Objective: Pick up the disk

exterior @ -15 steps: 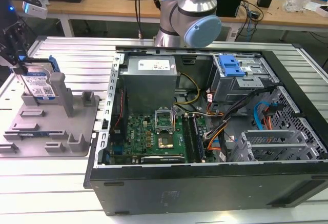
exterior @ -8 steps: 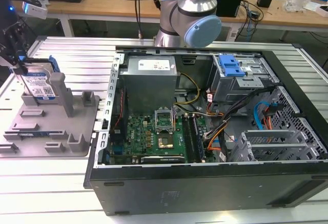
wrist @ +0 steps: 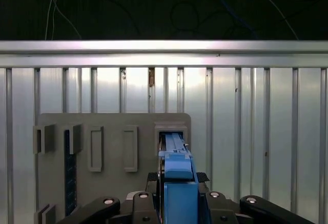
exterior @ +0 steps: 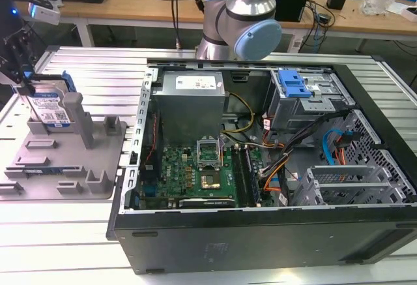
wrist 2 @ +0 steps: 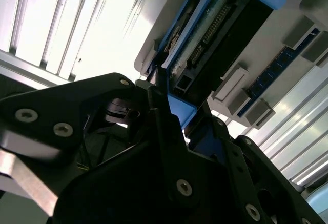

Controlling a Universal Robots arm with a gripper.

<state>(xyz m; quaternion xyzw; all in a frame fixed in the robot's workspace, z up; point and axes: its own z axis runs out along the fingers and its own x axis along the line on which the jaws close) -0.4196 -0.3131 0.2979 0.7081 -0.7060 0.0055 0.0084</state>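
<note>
My gripper (wrist 2: 166, 93) stands at the exterior view's left end of the ribbed metal table (exterior: 85, 63), jaws closed on the disk (exterior: 49, 105) by its blue edge rails. The disk stands upright on edge over the grey plastic fixture plate (exterior: 65, 167), beside a tall post (exterior: 77, 119). Open ribbed metal lies beyond the plate; the open computer case (exterior: 260, 167) sits just beside the plate's other edge. The disk is flat silver metal with a white-and-blue label; its connector edge (wrist 2: 212, 26) faces the second wrist view.
</note>
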